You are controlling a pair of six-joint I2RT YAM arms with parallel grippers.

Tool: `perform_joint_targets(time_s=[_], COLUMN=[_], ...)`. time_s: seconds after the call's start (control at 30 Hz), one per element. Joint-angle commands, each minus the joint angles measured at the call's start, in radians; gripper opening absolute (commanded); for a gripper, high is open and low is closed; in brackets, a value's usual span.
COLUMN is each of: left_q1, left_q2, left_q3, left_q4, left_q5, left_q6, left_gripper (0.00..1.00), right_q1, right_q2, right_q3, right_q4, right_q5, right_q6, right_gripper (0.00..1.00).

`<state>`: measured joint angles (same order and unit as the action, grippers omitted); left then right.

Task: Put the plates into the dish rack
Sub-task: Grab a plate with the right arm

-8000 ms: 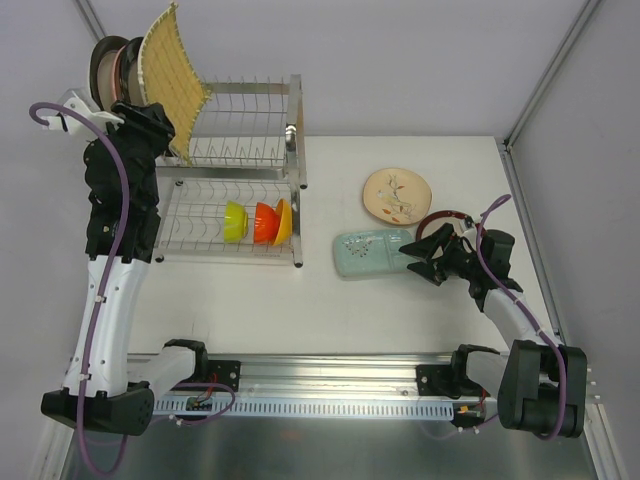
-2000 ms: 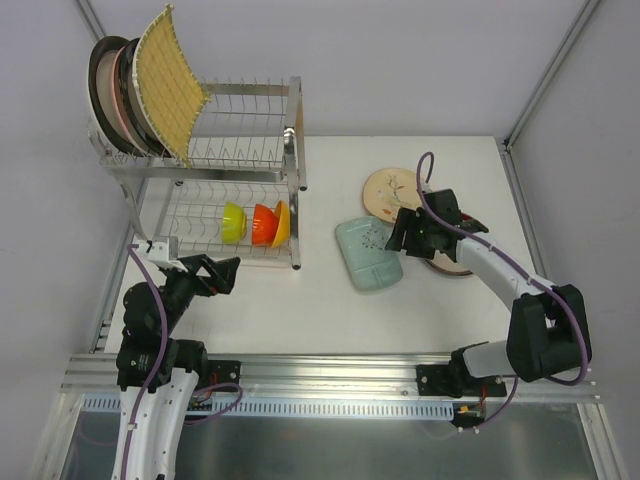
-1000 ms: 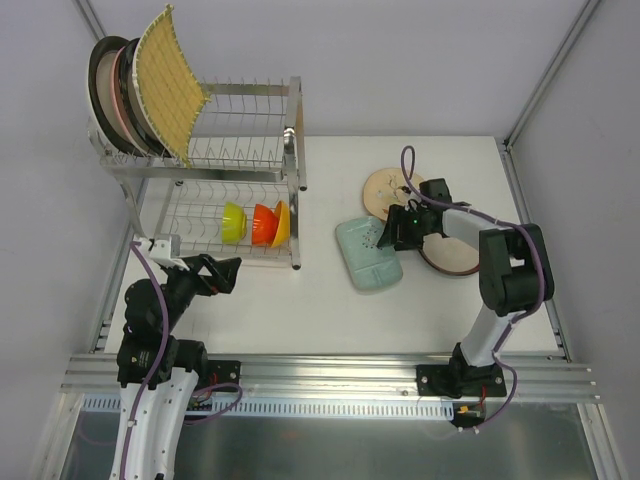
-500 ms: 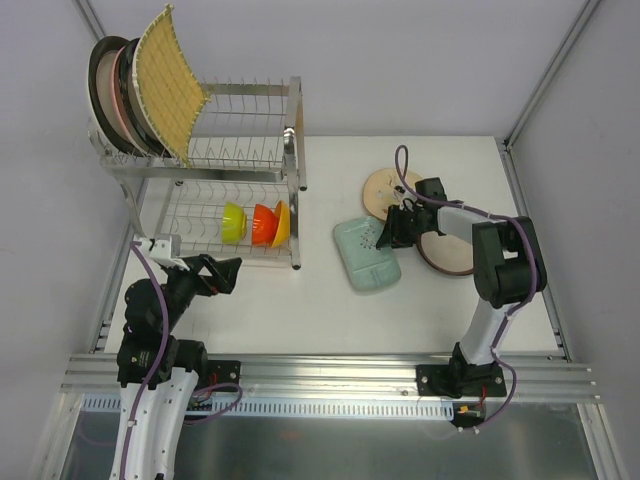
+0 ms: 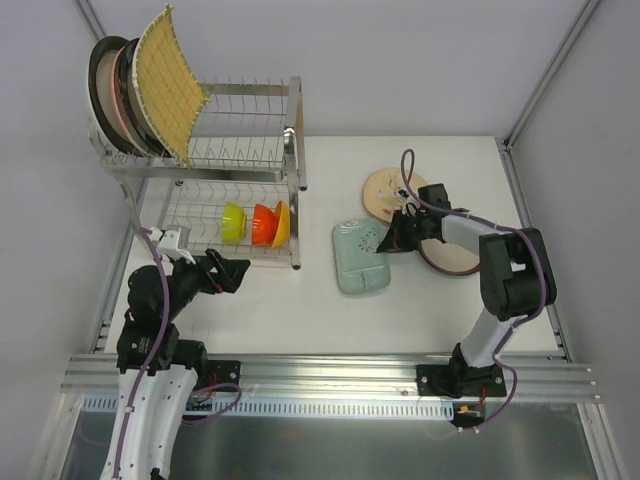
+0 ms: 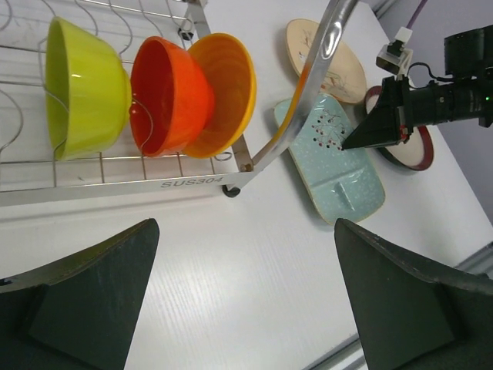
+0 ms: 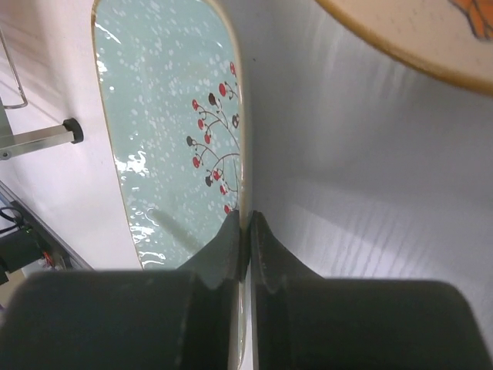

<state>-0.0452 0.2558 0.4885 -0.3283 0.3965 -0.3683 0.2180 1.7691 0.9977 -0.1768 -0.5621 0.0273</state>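
Reading the top view from its upper left, I find the dish rack (image 5: 296, 120) with round plates (image 5: 110, 90) and the yellow woven square (image 5: 170, 85) stood on edge at the left end of its top tier. The prongs to their right look free. At lower left my left jaws stand wide apart and hold nothing, aimed past the three bowls (image 6: 169, 96) on the lower tier.

The pale teal dish (image 5: 360, 258) lies flat on the tabletop (image 5: 300, 320) just right of the rack's corner. Its long axis runs roughly top to bottom of the frame, slightly tilted. My right jaws are clamped on the rim of its right-hand long side, near the middle; the wrist view shows that rim pinched between the two fingers (image 7: 223, 247).

So the dish lies left of the jaws, and the rack lies further left again and higher. I judge the right arm the one for this carry: lift, turn the dish onto its edge, and take it across to the free prongs.

The beige floral plate (image 5: 385, 190) above the grip and the red-rimmed plate (image 5: 450, 258) right of it lie on the tabletop.
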Motion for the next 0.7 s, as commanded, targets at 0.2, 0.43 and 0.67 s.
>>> perform_joint_targets(time_s=[0.2, 0.43, 0.67], left_q1=[-0.012, -0.059, -0.359], left_q2=[0.057, 0.144, 0.273], left_q3=[0.093, 0.18, 0.291], left_q4=[0.047, 0.09, 0.152], left_q5=[0.166, 0.17, -0.085], left_q6=[-0.168, -0.309, -0.357], left_gripper=[0.99, 0.99, 0.99], right_q1=[-0.042, -0.069, -0.092], right_q2=[-0.278, -0.439, -0.599], right_q3=[-0.071, -0.099, -0.137], right_q4=[0.062, 0.085, 0.146], right_q5=[0.004, 0.025, 0.077], right_q6=[0.167, 0.259, 0.377], right_gripper=[0.01, 0.01, 0.01])
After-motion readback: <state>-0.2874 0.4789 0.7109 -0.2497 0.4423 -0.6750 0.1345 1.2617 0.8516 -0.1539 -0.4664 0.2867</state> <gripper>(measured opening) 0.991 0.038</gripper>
